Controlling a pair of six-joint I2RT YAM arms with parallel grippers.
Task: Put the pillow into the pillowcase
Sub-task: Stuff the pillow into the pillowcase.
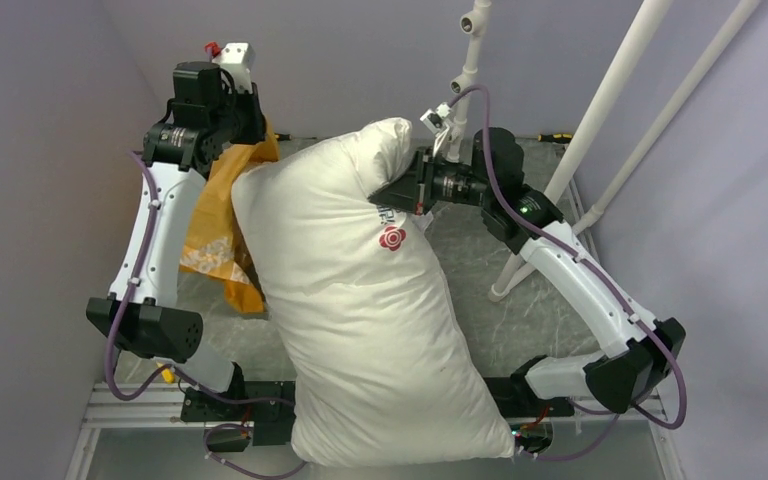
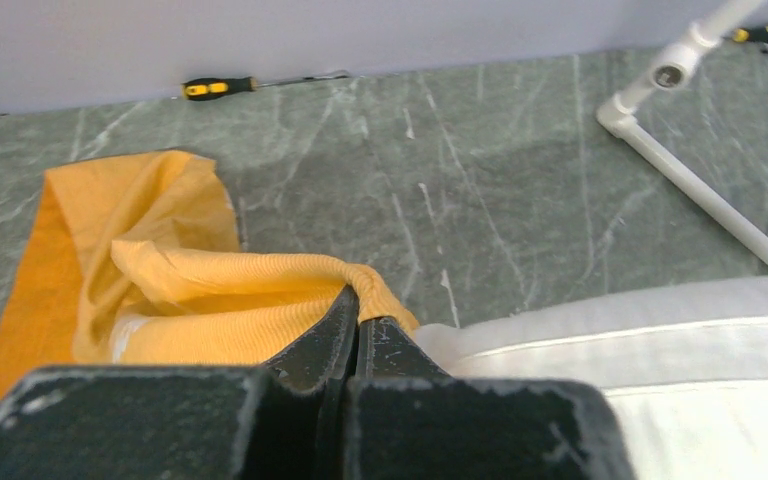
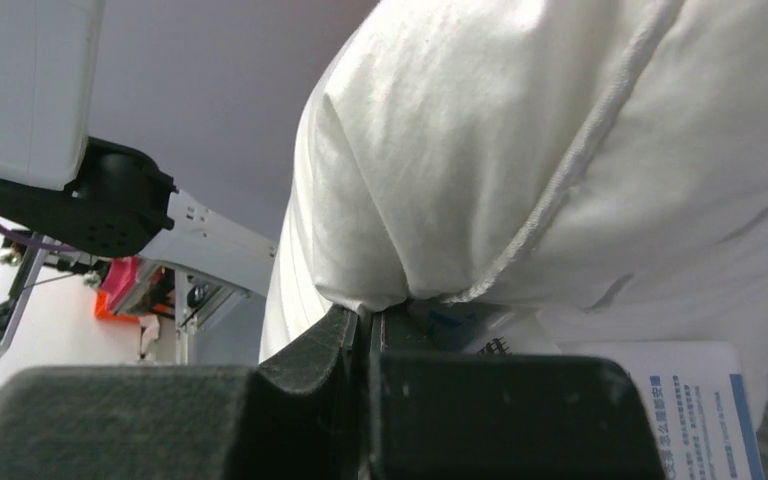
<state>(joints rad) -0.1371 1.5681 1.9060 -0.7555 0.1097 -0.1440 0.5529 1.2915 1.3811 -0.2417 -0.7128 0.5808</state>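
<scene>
Your big plump white pillow [image 1: 360,310] runs long-ways from between the arm bases out toward the far side of the grey-green marbled surface [image 2: 460,150]. The bunched orange-yellow fabric pillowcase [image 1: 222,225] hangs just left of its far end, so the left arm's nearer. Left jaws are pinched on a fold of that case. Right jaws are clamped on the pillow's piped seam, near the red logo [image 1: 392,238].

Plump white pillow [image 1: 360,320] lies diagonally, its edge against the crumpled orange pillowcase [image 1: 222,220].
</scene>
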